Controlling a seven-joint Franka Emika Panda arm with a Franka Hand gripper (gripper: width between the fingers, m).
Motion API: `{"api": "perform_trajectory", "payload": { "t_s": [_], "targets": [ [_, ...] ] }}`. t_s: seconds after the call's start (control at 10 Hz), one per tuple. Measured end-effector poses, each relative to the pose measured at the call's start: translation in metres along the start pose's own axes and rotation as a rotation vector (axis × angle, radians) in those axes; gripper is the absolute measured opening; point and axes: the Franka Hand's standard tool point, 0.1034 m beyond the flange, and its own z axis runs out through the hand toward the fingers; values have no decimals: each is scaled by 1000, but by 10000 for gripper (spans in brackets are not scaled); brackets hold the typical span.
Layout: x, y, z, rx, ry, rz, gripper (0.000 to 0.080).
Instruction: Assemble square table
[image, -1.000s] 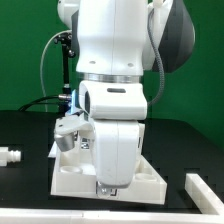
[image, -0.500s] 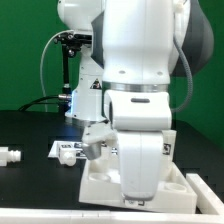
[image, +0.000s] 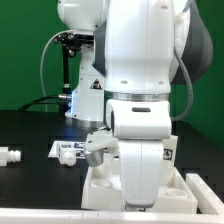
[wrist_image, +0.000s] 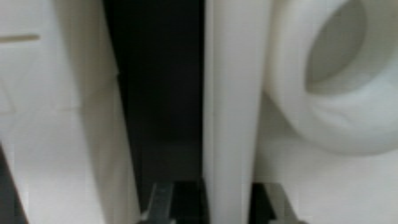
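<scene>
The arm (image: 140, 60) is made of big, rounded white shells with a smooth, a little glossy surface, and a thin silver band (image: 140, 98) runs around it where two shells meet. On the exterior view's right side it has a dark grey cap (image: 205, 55), a small grey piece (image: 95, 150) sticks out lower down, and a thin grey cable (image: 44, 70) makes a loop beside the rear white segment. Of the gripper (wrist_image: 205, 205), only two narrow dark grey strips show in the wrist view.
</scene>
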Motion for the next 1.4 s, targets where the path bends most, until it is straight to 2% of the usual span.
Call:
{"api": "perform_trajectory", "payload": {
  "t_s": [0.1,0.3,0.5,0.7,1.0,1.2,1.4],
  "targets": [
    [1,1,-1,-1,2,1,57],
    [12,13,-14,-14,12,0,57],
    [19,21,-21,-9,19,8,57],
    [19,17,-10,4,18,19,57],
    [21,19,-9,6,15,31,57],
    [25,21,-9,-6,0,1,57],
    [27,23,-8,-30,-16,-12,57]
  ]
}}
